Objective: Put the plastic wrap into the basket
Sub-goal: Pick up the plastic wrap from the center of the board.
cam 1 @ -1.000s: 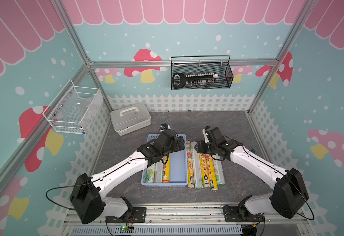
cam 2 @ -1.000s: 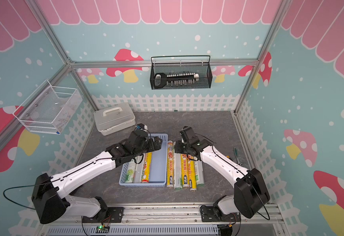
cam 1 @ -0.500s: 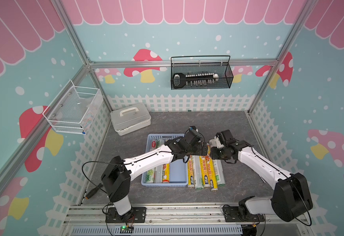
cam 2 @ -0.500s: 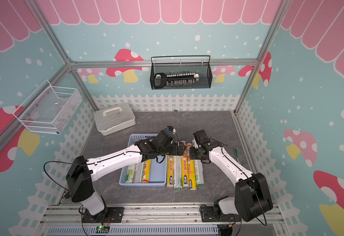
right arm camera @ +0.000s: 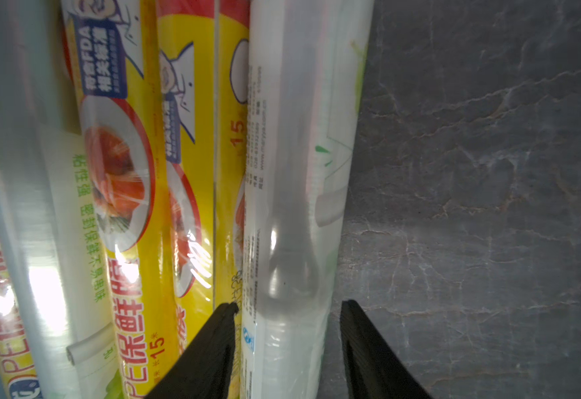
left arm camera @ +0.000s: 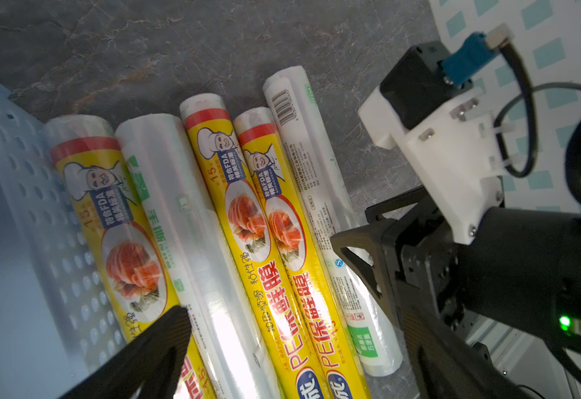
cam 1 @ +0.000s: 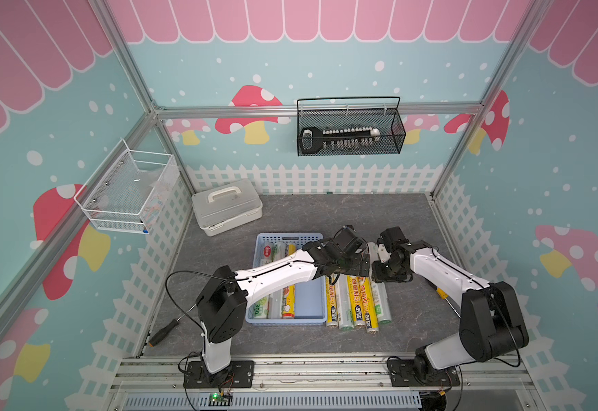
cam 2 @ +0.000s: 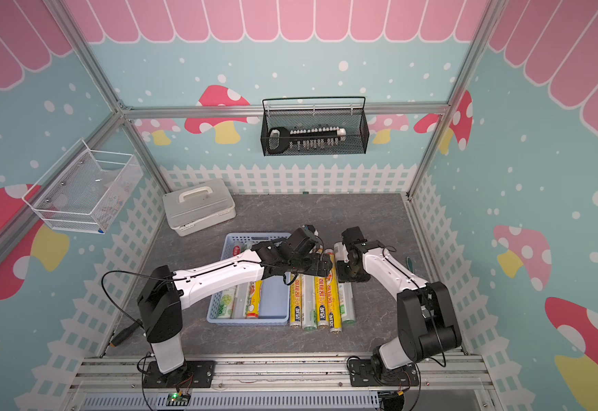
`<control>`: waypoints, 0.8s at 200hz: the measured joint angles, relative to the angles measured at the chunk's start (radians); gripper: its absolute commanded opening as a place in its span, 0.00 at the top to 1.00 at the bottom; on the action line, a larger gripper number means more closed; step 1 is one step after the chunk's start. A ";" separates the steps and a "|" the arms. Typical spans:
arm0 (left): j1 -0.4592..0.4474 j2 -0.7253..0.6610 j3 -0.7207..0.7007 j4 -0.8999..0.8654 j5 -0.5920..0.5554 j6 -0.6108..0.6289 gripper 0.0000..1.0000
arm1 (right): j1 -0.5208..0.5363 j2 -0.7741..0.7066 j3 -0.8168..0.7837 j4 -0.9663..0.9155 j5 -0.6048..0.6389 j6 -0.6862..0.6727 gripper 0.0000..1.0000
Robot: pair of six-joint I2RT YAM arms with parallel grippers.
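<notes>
The light blue basket holds three rolls of plastic wrap. Several more rolls, yellow and silvery-white, lie side by side on the table against its right wall. My left gripper hovers open over the far half of these loose rolls; its fingers stand wide apart and hold nothing. My right gripper is down on the outermost silvery-white roll. The right gripper is open, with one finger on each side of that roll and a narrow gap on the outer side.
A white lidded box stands at the back left. A black wire basket hangs on the back wall and a white one on the left wall. One screwdriver lies front left, another under the right arm.
My left arm swung right, from over the basket to over the loose rolls. My right gripper shifted right and came down astride the outermost silvery-white roll.
</notes>
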State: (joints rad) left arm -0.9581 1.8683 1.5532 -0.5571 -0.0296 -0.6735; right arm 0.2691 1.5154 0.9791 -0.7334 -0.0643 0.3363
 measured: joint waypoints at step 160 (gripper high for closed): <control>0.000 0.000 0.000 -0.025 -0.038 -0.003 0.01 | 0.000 0.143 0.072 -0.020 0.053 -0.078 0.43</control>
State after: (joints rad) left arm -0.9581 1.8683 1.5532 -0.5823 -0.0673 -0.6769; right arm 0.2691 1.6585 1.0512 -0.7536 -0.0113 0.2581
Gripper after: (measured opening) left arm 0.990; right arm 0.560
